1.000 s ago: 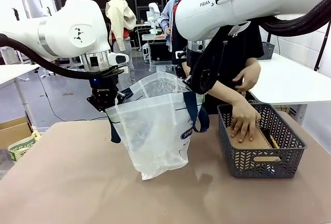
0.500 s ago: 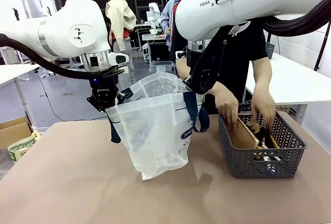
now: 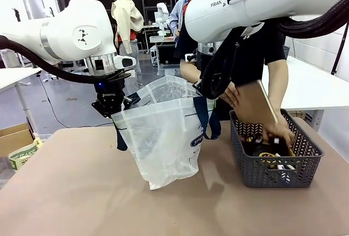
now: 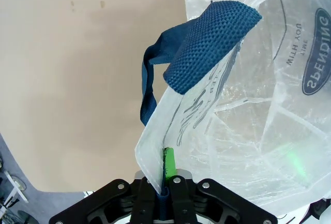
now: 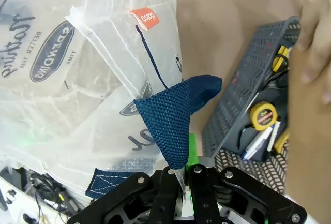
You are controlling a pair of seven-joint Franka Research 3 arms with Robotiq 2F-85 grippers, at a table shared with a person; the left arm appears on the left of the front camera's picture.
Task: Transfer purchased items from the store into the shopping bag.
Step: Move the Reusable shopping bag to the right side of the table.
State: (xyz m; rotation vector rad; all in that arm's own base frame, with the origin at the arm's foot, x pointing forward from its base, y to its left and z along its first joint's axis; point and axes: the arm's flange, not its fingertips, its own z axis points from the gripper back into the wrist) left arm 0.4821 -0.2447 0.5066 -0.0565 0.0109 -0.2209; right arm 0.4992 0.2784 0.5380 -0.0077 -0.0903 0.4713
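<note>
Left gripper [image 3: 111, 107], fingers pressed together on the rim of the shopping bag [image 3: 163, 138], one green pad [image 4: 168, 164] against the film beside a navy strap handle [image 4: 207, 43]. Right gripper [image 5: 186, 175], likewise pinched on the opposite rim below its own folded strap [image 5: 178, 125]. The bag hung open-mouthed between the two, its bottom resting near the middle of the table [image 3: 65, 192]; bare tan tabletop ran from it to the left and near edges. Navy print on the film: an oval logo [image 5: 51, 50] reading "SPENDING" with "BETTER THAN" on one side and "TIME" on the other; a small orange tag [image 5: 145, 18], seemingly "daiso". Basket [image 3: 275, 173], dark grey lattice, stood just right of the bag towards the table's right edge, a narrow gap between. Person's hand [image 3: 231, 92] held the tan cardboard pack [image 3: 252, 102] tilted above the basket's far left corner; the other hand [image 3: 278, 132] reached inside. In the basket lay a yellow tape measure [image 5: 261, 114] and pen-like sticks [image 5: 258, 141]. Right arm [image 3: 262, 1] was lettered "FRA", the rest cut off.
</note>
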